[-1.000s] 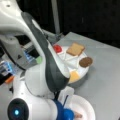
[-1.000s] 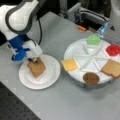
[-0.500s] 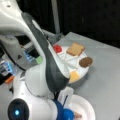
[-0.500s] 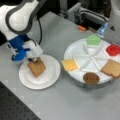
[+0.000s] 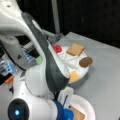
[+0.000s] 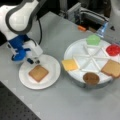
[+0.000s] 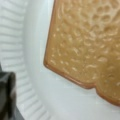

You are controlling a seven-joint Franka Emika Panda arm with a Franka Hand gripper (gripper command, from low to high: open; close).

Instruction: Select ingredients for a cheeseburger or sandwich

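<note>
Since the earlier frames the bread square has come down flat on the plate: arm, plates and the other food pieces are sitting where they did half a second and a second ago.

In a front view, the gripper point(image 6: 33, 60) is hanging low over the back-left rim of the white paper plate point(image 6: 51, 75), just beside the bread square point(image 6: 38, 73) lying flat at the plate's centre; whether the jaws are apart or together cannot be told. Well apart, toward the view's right, the divided tray point(image 6: 75, 53) is holding the yellow cheese square point(image 6: 69, 64), dark patty point(image 6: 91, 78), second bread square point(image 6: 111, 68), red tomato disc point(image 6: 113, 49) and green lettuce point(image 6: 93, 39), spaced around its rim.

In a front view, the arm point(image 5: 47, 65) is covering most of the scene; the tray's pieces are showing behind it.

In the wrist view, the bread square point(image 7: 82, 42) is filling the upper right of the frame, resting on the plate point(image 7: 37, 82).

Judged good practice: rise straight off the bread so it is not dragged from the centre.
</note>
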